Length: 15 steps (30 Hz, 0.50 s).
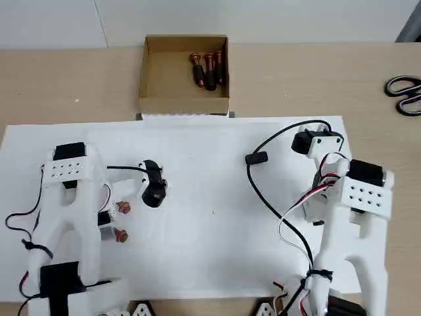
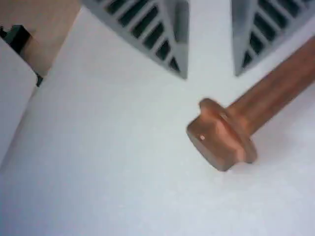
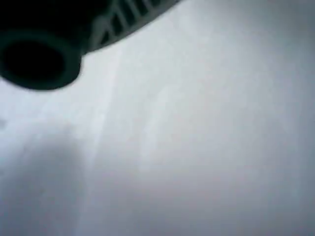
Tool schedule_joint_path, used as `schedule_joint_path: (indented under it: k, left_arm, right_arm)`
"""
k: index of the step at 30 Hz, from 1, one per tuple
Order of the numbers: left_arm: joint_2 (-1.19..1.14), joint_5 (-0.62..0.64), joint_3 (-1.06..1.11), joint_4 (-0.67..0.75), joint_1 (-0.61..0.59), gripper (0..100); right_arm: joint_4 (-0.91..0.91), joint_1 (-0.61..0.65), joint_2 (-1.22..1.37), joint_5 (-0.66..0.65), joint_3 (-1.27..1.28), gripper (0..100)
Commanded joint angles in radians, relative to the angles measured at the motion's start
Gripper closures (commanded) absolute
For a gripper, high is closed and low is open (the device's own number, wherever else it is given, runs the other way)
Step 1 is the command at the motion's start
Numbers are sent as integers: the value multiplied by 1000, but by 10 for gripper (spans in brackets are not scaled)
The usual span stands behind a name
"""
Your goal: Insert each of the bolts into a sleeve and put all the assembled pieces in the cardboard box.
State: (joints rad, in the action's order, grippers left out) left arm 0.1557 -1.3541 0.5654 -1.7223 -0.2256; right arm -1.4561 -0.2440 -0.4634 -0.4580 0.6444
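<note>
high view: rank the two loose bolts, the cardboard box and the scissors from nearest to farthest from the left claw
1. The two loose bolts, on the white sheet right beside the left claw; too close to rank against each other.
2. The cardboard box, beyond the sheet toward the back.
3. The scissors, across the table at the right edge.

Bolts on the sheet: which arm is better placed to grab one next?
Left. The left gripper is open close above a bolt; the right arm stands far across the white sheet from it.
</note>
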Motion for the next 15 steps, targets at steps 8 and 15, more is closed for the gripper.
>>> schedule_joint_path:
  k: [8,15]
  left_arm:
    - [8,-299,-77,0,9,938]
    - [6,-201,-77,100,29,848]
  right_arm:
    - [12,2,-39,6,-12,995]
    - [21,2,-39,6,-11,995]
